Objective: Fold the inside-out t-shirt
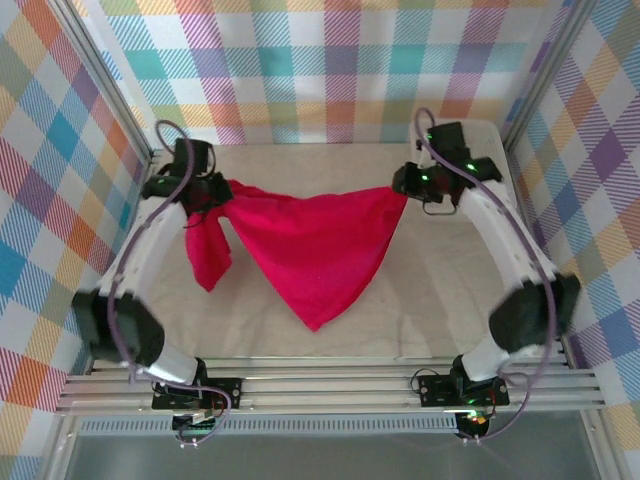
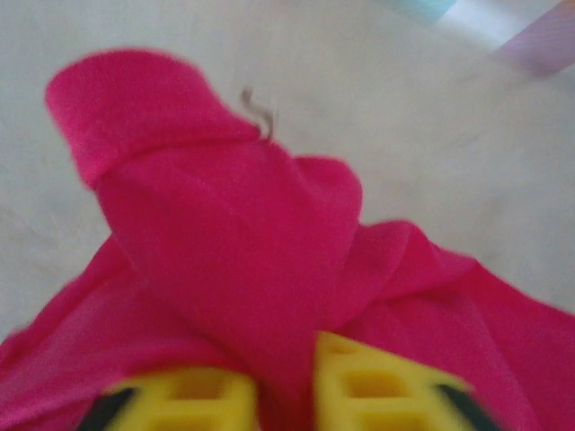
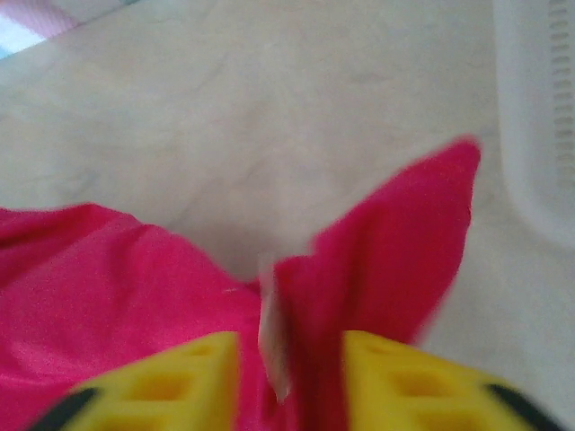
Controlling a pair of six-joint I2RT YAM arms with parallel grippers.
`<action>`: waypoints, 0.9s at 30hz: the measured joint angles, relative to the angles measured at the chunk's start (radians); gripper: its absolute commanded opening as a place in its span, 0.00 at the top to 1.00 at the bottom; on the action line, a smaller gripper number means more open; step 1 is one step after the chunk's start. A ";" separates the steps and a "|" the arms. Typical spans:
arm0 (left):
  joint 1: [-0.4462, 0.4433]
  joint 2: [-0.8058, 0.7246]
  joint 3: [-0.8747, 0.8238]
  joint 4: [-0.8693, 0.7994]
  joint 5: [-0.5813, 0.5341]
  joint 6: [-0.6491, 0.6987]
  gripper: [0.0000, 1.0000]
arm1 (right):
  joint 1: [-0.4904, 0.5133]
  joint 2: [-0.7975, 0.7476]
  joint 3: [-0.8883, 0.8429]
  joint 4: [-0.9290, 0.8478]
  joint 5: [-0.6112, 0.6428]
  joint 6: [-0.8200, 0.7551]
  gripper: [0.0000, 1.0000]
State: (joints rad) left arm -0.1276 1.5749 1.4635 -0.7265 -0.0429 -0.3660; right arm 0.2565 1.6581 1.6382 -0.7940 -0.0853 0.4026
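Right now, your left gripper [image 2: 286,364] has its yellow fingers [image 2: 193,395] pressed on a bunched fold of the inside-out t-shirt [image 2: 234,233], and cloth fills the narrow gap between them. Your right gripper [image 3: 289,359] holds the other end. Its yellow fingers [image 3: 404,382] stand a little wider, with crimson cloth and a small white tag [image 3: 272,337] caught between them. Both wrist views are blurred, so you cannot judge the exact contact at the tips.

Beyond the left fingers the fabric rises in a soft rounded hump, and a loose thread [image 2: 259,106] curls off its edge. Beyond the right fingers a corner of cloth stands up in a point, and off to their right sits a white plastic basket [image 3: 539,117].

From above, the shirt hangs stretched between the two grippers. It sags to a point near the table [image 1: 450,290] below, and one flap droops just beside the left fingers. The table wears a pale cream, slightly creased cover. Pastel plaid walls [image 1: 330,60] close it in on three sides, and silver metal rails [image 1: 330,385] cross the near edge.
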 measured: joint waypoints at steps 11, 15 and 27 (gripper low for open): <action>0.035 0.014 -0.132 -0.028 -0.129 -0.048 0.37 | 0.132 0.160 0.076 -0.005 0.000 0.009 0.31; 0.085 -0.119 -0.326 -0.039 -0.134 -0.095 0.38 | 0.322 0.002 -0.206 0.018 -0.010 0.038 0.34; 0.345 -0.241 -0.662 0.083 0.017 -0.204 0.42 | 0.677 -0.018 -0.496 0.080 0.053 0.225 0.32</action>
State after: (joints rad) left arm 0.2176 1.3342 0.8013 -0.6437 -0.0261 -0.5697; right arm 0.9333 1.6402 1.1423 -0.7136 -0.0326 0.6277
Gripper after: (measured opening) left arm 0.598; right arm 0.681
